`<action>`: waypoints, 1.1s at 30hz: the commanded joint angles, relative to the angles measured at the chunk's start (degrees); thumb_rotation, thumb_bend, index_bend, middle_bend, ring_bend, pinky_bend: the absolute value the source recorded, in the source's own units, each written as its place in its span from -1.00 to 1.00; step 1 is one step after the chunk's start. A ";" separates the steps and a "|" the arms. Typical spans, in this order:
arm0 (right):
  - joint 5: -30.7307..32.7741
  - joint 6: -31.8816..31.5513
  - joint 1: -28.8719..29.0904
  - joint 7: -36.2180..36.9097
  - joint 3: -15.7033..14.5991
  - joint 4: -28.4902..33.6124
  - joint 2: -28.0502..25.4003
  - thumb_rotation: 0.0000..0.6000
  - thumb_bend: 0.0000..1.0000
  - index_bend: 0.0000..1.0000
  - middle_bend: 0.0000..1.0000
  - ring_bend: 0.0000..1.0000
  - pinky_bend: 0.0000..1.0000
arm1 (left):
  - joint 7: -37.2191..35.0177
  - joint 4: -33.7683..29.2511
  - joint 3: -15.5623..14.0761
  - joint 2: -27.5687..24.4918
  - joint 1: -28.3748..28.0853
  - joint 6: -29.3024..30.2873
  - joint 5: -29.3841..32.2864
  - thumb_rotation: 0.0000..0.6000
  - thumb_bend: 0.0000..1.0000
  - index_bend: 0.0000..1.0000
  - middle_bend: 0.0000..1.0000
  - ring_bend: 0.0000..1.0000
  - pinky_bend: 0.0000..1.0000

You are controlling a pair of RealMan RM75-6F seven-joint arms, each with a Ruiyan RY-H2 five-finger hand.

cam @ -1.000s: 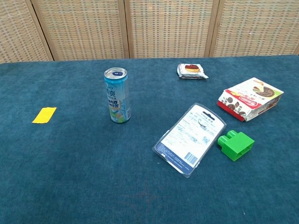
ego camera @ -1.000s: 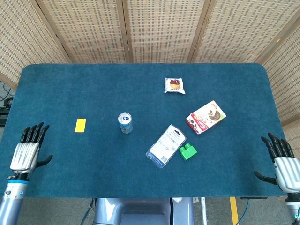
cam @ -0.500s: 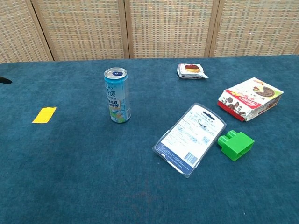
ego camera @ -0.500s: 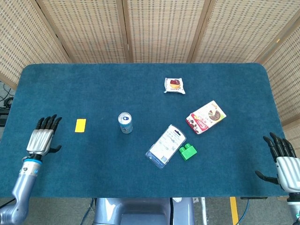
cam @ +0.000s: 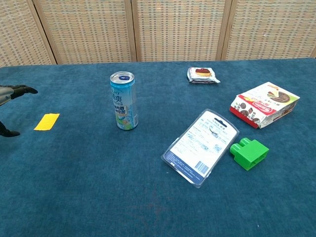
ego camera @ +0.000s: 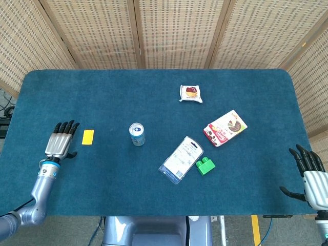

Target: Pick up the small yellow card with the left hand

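The small yellow card [ego camera: 88, 137] [cam: 47, 121] lies flat on the blue table cloth, left of the drink can. My left hand [ego camera: 61, 141] hovers just left of the card with its fingers stretched out and apart, holding nothing. Its fingers, thumb and part of its silver back show at the left edge of the chest view. My right hand [ego camera: 310, 177] stays open at the table's near right corner, far from the card.
A drink can [ego camera: 137, 134] stands upright right of the card. A blister pack [ego camera: 181, 159] and a green block [ego camera: 205, 166] lie near the middle. A snack box [ego camera: 225, 127] and a wrapped cake [ego camera: 190, 93] lie further back right.
My left hand has moved forward and to the right, from the table's near left edge to just beside the yellow card. The right hand has stayed put.
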State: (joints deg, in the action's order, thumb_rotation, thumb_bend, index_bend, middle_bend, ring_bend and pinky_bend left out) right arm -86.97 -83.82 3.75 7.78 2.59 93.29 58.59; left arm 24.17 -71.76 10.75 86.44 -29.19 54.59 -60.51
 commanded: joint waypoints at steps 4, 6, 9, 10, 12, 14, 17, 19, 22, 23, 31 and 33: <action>0.22 0.24 0.06 0.46 0.05 -0.20 -0.02 1.00 -0.79 -1.00 -1.00 -1.00 -1.00 | 1.15 1.38 0.03 1.47 -1.57 -0.67 1.15 1.00 -0.51 -0.98 -1.00 -1.00 -1.00; 0.23 0.31 0.10 0.56 0.06 -0.27 -0.02 1.00 -0.79 -1.00 -1.00 -1.00 -1.00 | 1.37 2.04 0.10 1.95 -2.11 -1.04 1.72 1.00 -0.51 -0.98 -1.00 -1.00 -1.00; 0.37 0.45 0.15 0.86 0.11 -0.37 -0.06 1.00 -0.79 -1.00 -1.00 -1.00 -1.00 | 1.83 2.88 0.14 2.47 -2.78 -1.49 2.49 1.00 -0.48 -0.98 -1.00 -1.00 -1.00; 0.43 0.51 0.15 0.99 0.12 -0.42 -0.07 1.00 -0.79 -1.00 -1.00 -1.00 -1.00 | 1.96 3.19 0.16 2.68 -3.01 -1.62 2.80 1.00 -0.47 -0.98 -1.00 -1.00 -1.00; 0.52 0.58 0.18 1.23 0.16 -0.52 -0.08 1.00 -0.79 -1.00 -1.00 -1.00 -1.00 | 2.16 3.55 0.12 2.90 -3.32 -1.83 3.22 1.00 -0.46 -0.98 -1.00 -1.00 -1.00; 0.60 0.66 0.21 1.37 0.19 -0.62 -0.08 1.00 -0.79 -1.00 -1.00 -1.00 -1.00 | 2.43 3.93 0.11 3.10 -3.63 -2.04 3.62 1.00 -0.46 -0.98 -1.00 -1.00 -1.00; 0.57 0.77 0.24 1.61 0.15 -0.68 -0.09 1.00 -0.79 -1.00 -1.00 -1.00 -1.00 | 2.87 4.66 0.13 3.43 -4.18 -2.53 4.42 1.00 -0.46 -0.98 -1.00 -1.00 -1.00; 0.54 0.77 0.25 1.62 0.14 -0.70 -0.09 1.00 -0.79 -1.00 -1.00 -1.00 -1.00 | 3.10 5.14 0.15 3.61 -4.56 -2.85 4.89 1.00 -0.47 -0.98 -1.00 -1.00 -1.00; 0.53 0.76 0.25 1.66 0.15 -0.70 -0.09 1.00 -0.79 -1.00 -1.00 -1.00 -1.00 | 3.47 5.88 0.16 3.97 -5.09 -3.28 5.61 1.00 -0.46 -0.98 -1.00 -1.00 -1.00; 0.54 0.76 0.25 1.68 0.15 -0.71 -0.08 1.00 -0.79 -1.00 -1.00 -1.00 -1.00 | 3.66 6.20 0.18 4.14 -5.33 -3.51 5.99 1.00 -0.46 -0.98 -1.00 -1.00 -1.00; 0.43 0.69 0.26 1.92 0.17 -0.81 -0.11 1.00 -0.79 -1.00 -1.00 -1.00 -1.00 | 4.54 7.20 -0.16 5.41 -6.53 -3.70 6.93 1.00 -0.46 -0.98 -1.00 -1.00 -1.00; 0.42 0.69 0.25 1.95 0.14 -0.83 -0.11 1.00 -0.79 -1.00 -1.00 -1.00 -1.00 | 4.65 7.42 -0.31 5.70 -6.68 -3.61 6.96 1.00 -0.46 -0.98 -1.00 -1.00 -1.00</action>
State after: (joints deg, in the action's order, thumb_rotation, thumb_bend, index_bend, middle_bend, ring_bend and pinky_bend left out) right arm -86.55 -83.14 4.00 9.74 2.73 92.47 58.49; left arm 28.78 -64.38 10.48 92.09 -35.82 50.96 -53.57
